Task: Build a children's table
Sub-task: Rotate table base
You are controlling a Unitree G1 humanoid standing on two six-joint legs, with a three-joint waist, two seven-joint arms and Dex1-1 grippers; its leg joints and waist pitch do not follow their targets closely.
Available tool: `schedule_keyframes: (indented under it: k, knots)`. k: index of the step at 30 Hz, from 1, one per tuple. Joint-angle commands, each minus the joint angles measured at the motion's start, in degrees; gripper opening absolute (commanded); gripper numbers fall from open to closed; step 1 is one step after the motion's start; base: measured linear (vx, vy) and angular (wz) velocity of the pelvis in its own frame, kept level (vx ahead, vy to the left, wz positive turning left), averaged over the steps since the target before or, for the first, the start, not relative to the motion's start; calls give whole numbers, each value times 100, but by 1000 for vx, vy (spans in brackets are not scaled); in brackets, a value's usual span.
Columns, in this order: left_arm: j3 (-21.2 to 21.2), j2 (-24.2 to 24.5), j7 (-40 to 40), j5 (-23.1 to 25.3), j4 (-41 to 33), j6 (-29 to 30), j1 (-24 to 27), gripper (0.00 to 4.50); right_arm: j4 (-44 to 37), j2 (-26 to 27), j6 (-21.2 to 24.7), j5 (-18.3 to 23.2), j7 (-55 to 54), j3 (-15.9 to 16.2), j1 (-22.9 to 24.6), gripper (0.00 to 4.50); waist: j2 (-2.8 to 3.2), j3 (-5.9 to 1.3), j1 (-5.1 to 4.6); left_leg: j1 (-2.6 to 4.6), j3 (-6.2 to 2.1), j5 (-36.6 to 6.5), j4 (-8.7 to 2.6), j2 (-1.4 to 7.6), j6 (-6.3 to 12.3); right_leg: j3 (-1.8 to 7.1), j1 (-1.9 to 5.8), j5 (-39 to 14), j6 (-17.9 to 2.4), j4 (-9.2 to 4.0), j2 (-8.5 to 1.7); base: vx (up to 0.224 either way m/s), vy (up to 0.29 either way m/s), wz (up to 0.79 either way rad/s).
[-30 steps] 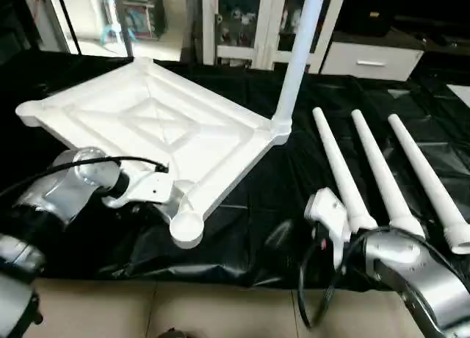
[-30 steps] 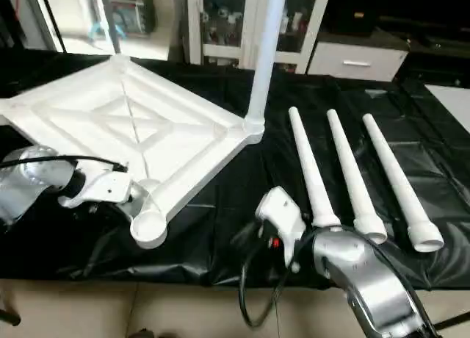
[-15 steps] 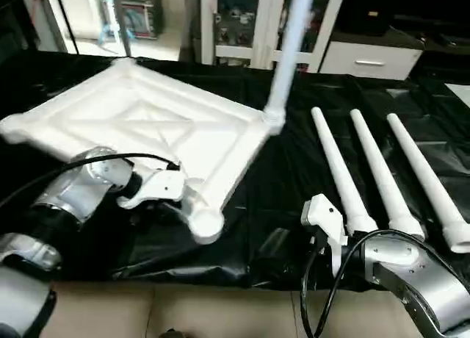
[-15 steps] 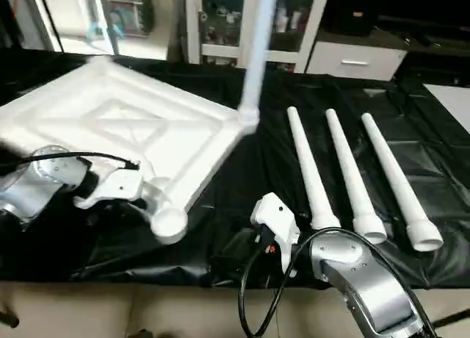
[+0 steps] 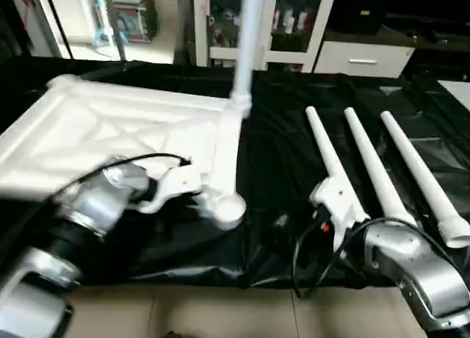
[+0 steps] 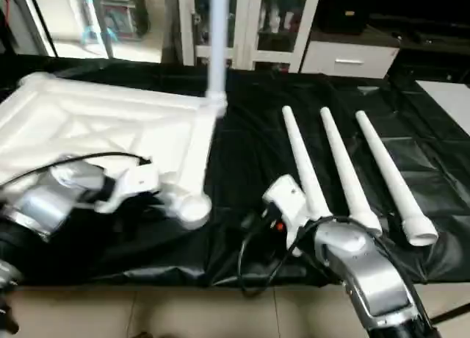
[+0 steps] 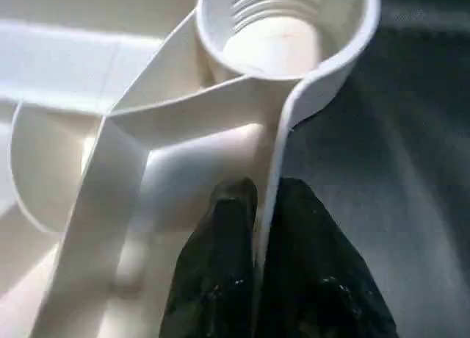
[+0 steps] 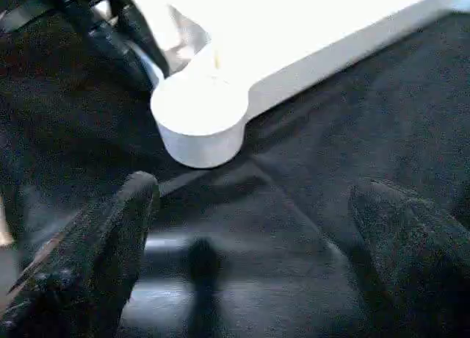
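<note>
White plastic rectangular tabletop [image 5: 125,132] lies ribs-up, one fitted leg [image 5: 247,37] vertical; left gripper [image 7: 258,228] clamps its rim, right gripper [image 8: 250,228] spread wide.

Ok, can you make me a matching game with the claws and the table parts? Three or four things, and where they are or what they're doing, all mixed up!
Things:
1. left claw
2. right claw
3. fitted leg
4. three loose legs

States:
A. lying side by side on the black sheet
B. open, holding nothing
C. standing upright in a corner socket of the table top
D. pinching the table top's rim beside an empty socket

Pairs: 1-D, 2-B, 3-C, 4-A
</note>
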Motion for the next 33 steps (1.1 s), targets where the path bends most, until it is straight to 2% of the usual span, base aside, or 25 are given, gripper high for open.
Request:
schedule_keyframes:
  k: [1,2,5,6,8,9,10,13,15,17,18,19,24,25,26,33]
  knots:
    - [80,-68,423,28,121,420,243,28,83,-9,-21,-74,-87,-118,-75,450,23,-301,23,21,-187,-1191,-435,338,-51,313,228,-1012,-1223,-448,-412,0,0,0]
    - [137,-185,584,2,-2,628,316,28,105,-10,-24,-81,-113,-117,-79,450,-1,-302,13,18,-186,-1205,-435,337,-20,311,228,-1061,-1181,-464,-409,0,0,0]
    - [199,-413,753,-127,-218,489,450,11,109,-17,-24,-74,-117,-102,-72,450,14,-307,24,20,-182,-1167,-422,338,53,312,218,-1079,-1171,-475,-407,0,0,0]
    - [155,-472,718,-151,-325,167,500,7,141,-9,-39,-104,-136,-94,-79,450,-16,-303,27,14,-184,-1155,-425,338,78,310,218,-1105,-1147,-487,-405,0,0,0]
    - [134,-535,785,-116,-401,5,529,3,194,10,-59,-140,-172,-92,-98,450,9,-309,34,22,-183,-1168,-428,343,80,307,202,-1145,-1098,-485,-398,0,0,0]
    - [81,-554,775,-84,-422,-270,538,3,237,25,-72,-174,-210,-94,-116,450,13,-306,41,26,-180,-1197,-430,341,72,306,193,-1150,-1095,-492,-394,0,0,0]
    - [81,-554,775,-84,-422,-270,538,3,237,25,-72,-174,-210,-94,-116,450,9,-309,49,29,-180,-1212,-433,340,75,308,191,-1148,-1069,-497,-393,0,0,0]
    - [-62,-533,808,36,-456,-762,566,3,284,44,-83,-196,-276,-105,-145,450,7,-302,60,28,-185,-1250,-447,344,54,309,185,-1238,-980,-504,-392,0,0,0]
    - [-224,-487,1054,309,-287,-1431,516,3,306,55,-81,-204,-333,-124,-159,450,26,-306,75,26,-194,-1255,-446,343,49,310,181,-1198,-927,-507,-383,0,0,0]
    - [-303,-492,1228,447,-93,-1946,441,3,311,56,-83,-203,-361,-128,-158,450,18,-307,108,33,-188,-1284,-446,339,34,313,176,-1172,-877,-513,-386,0,0,0]
    - [-303,-492,1228,447,-93,-1946,441,3,311,56,-83,-203,-361,-128,-158,450,18,-307,113,29,-189,-1296,-452,344,18,313,181,-1186,-860,-508,-389,0,0,0]
    - [-366,-485,1253,543,39,-2249,364,3,306,68,-86,-217,-360,-134,-145,450,15,-310,132,36,-190,-1305,-456,343,0,311,176,-1224,-834,-513,-394,0,0,0]
    - [-411,-531,1304,625,308,-2532,204,3,272,70,-88,-247,-360,-122,-114,450,20,-325,148,36,-184,-1209,-450,349,-42,308,175,-888,-907,-465,-393,0,0,0]
    - [-398,-586,1310,570,454,-2741,139,3,275,58,-92,-243,-370,-116,-115,450,83,-328,156,38,-192,-1189,-450,347,-50,307,177,-824,-933,-461,-399,0,0,0]
    - [-397,-588,1312,569,459,-2750,137,3,275,57,-92,-243,-371,-116,-114,450,48,-335,146,46,-181,-1186,-444,346,-58,306,179,-720,-951,-459,-391,0,0,0]
    - [-350,-734,1196,400,752,-3020,57,3,222,38,-85,-245,-353,-106,-53,450,54,-324,138,36,-184,-1248,-452,353,-65,306,196,-709,-1016,-457,-405,0,0,0]
